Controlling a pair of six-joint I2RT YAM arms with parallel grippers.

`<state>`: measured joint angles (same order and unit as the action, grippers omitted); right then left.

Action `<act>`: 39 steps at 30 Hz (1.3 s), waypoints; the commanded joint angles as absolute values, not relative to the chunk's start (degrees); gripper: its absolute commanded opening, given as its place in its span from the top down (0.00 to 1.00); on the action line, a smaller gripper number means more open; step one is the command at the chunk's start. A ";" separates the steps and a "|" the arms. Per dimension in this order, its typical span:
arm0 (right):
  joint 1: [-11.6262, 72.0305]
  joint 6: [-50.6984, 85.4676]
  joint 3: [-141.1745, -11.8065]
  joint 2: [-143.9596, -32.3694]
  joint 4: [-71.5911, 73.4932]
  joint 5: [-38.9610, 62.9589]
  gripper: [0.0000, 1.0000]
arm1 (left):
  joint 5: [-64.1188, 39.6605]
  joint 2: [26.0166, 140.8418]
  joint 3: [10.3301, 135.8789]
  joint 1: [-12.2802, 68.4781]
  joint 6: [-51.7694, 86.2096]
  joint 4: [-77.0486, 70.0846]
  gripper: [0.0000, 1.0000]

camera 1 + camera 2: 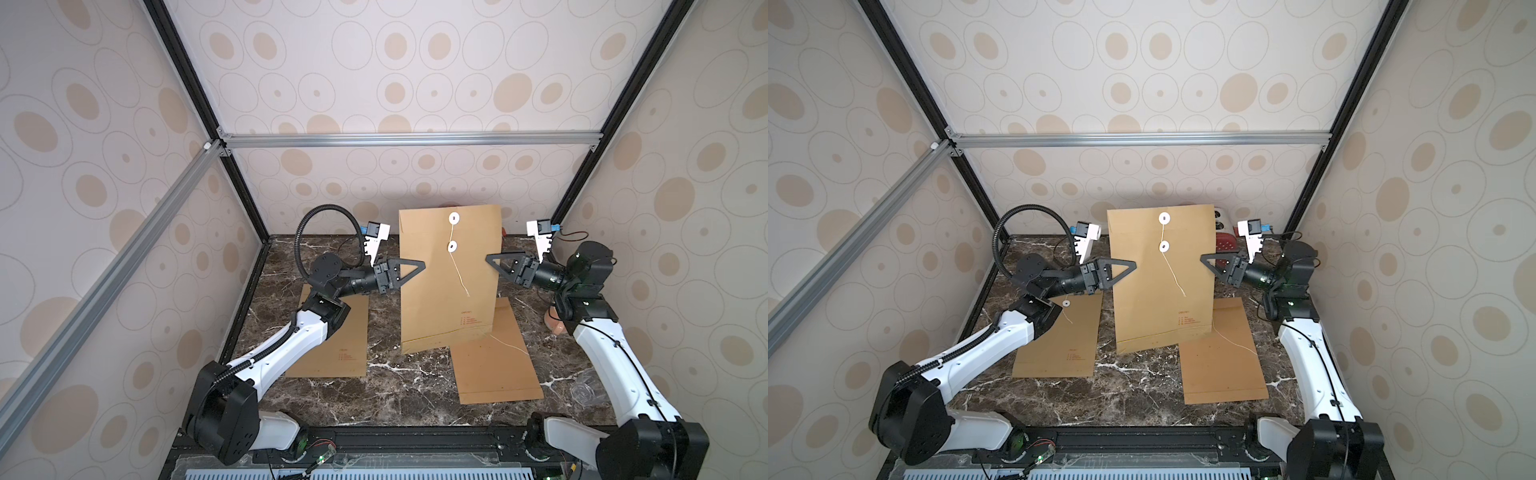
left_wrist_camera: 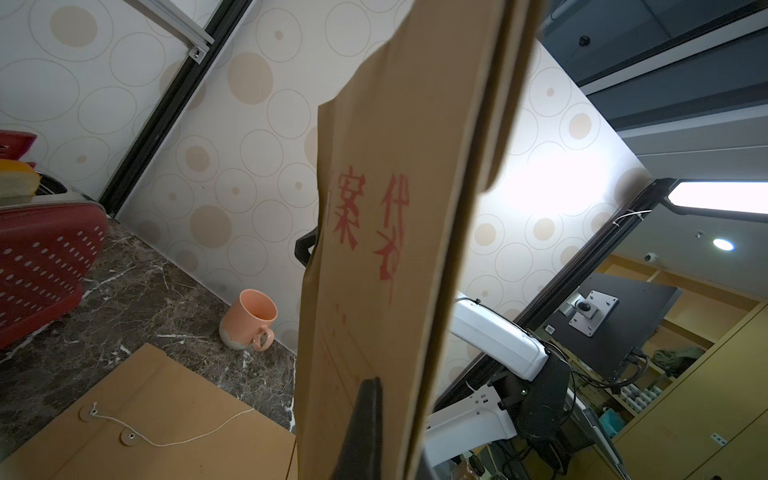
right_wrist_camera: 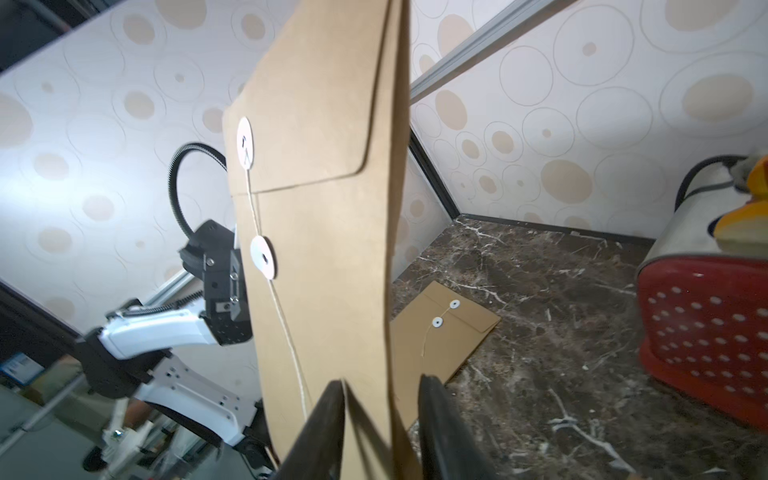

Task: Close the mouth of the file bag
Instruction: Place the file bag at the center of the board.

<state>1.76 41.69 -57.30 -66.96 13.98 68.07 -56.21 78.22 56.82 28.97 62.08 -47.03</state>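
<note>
The brown file bag (image 1: 440, 291) (image 1: 1154, 299) is held upright over the middle of the marble table (image 1: 407, 386), its lower edge clear of the surface. Its flap (image 3: 316, 104) is folded down over the mouth. One white disc (image 1: 454, 217) sits on the flap and another (image 1: 451, 247) on the body. The string (image 1: 459, 274) hangs loose below the lower disc. My left gripper (image 1: 420, 264) (image 2: 395, 390) is shut on the bag's left edge. My right gripper (image 1: 489, 258) (image 3: 382, 381) stands open around the right edge, one finger touching the bag's face and the other apart from it.
Two more brown file bags lie flat, one under my left arm (image 1: 332, 340) and one at front right (image 1: 494, 357). A pink mug (image 2: 249, 320) stands by the right wall. A red perforated toaster (image 3: 685, 216) stands at the back right corner.
</note>
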 commanded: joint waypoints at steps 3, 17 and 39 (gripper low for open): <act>1.49 36.74 -57.65 -66.88 6.60 67.15 0.99 | -57.25 79.27 59.51 28.72 60.03 -44.13 0.86; 4.24 29.14 -44.75 -68.06 -8.18 56.50 1.00 | -29.85 74.95 43.57 26.93 50.14 -18.84 0.01; 17.31 37.32 -43.44 -90.29 1.83 34.37 1.00 | -20.09 80.52 35.68 26.47 49.99 -13.54 0.01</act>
<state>16.47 34.48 -41.60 -87.81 -1.30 39.55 -21.23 79.75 35.53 26.92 49.95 -13.93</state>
